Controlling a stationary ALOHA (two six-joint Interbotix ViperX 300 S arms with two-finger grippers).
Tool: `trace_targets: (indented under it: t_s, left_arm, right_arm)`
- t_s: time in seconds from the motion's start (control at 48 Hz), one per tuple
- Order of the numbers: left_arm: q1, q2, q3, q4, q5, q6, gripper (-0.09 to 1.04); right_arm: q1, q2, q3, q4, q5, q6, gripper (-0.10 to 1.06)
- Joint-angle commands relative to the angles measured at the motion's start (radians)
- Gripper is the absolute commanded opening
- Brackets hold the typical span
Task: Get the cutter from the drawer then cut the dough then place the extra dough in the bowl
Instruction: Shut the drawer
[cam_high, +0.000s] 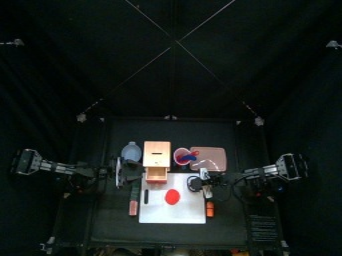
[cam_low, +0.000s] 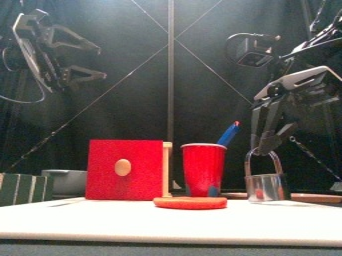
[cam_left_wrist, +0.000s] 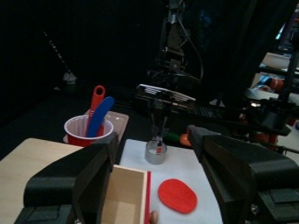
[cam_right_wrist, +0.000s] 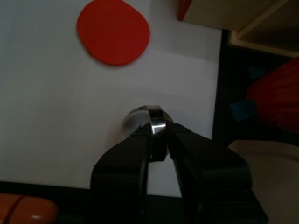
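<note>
Right gripper (cam_right_wrist: 153, 140): clamped tight on the wire handle of the cutter (cam_low: 266, 187), so yeah, it's got it.
Cutter spot: upright over the white board (cam_high: 187, 212), at roughly 2 o'clock from the dough (cam_high: 171, 197) in the top view, beside it and not over it. Can't tell if its rim is touching the board or hanging a hair above.
Left gripper (cam_high: 115, 172): jaws spread wide, nothing in them, parked off the board's left edge at about 9 o'clock from the dough.
Dough: flat red disc lying on the board, looks whole to me, no cut mark or ring that I can spot.
Box (cam_high: 158, 158): sits at 12 o'clock from the dough with its red drawer front (cam_low: 124, 170) facing forward. The drawer is pulled out.
Bowl (cam_high: 131, 153): blue-grey, around 9 o'clock from the box. I see no dough in it.
Red cup (cam_low: 203, 168): at 3 o'clock from the box with the toy knives in it, not part of this job.
Done so far: I'd say step one, since the cutter is out and in hand.
Left to do: shift the cutter over the disc and press down, then scoop the leftover dough into the bowl. So maybe a third of the way, imo.
</note>
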Motion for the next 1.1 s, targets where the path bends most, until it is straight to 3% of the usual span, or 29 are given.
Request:
trace_targets:
  t_s: [0.021,0.188,0.354,0.5,0.688,0.958,1.104]
  left_arm:
    - [0.011,0.023,-0.051,-0.037,-0.003,0.006,0.97]
    - [0.127,0.046,-0.144,-0.034,0.084,0.006,0.97]
    - [0.327,0.051,-0.331,0.12,0.477,0.006,0.96]
    - [0.442,0.094,-0.474,0.255,0.742,0.006,0.89]
    - [0.509,0.249,-0.584,0.331,0.792,0.008,0.63]
    - [0.522,0.577,-0.816,0.454,1.011,0.011,0.62]
    - [0.523,0.65,-0.859,0.468,1.012,0.021,0.62]
  right_arm:
    - [0.006,-0.025,-0.041,0.005,-0.003,0.002,0.72]
    - [0.028,-0.009,-0.14,0.003,-0.003,-0.002,0.72]
    - [0.077,0.075,-0.224,-0.002,-0.008,-0.006,0.68]
    - [0.1,0.169,-0.27,-0.002,-0.034,-0.005,0.51]
    - [0.123,0.302,-0.342,-0.005,-0.089,-0.011,0.23]
    - [0.114,0.477,-0.531,-0.011,-0.086,-0.015,0.22]
    - [0.098,0.551,-0.609,-0.034,-0.086,-0.012,0.22]
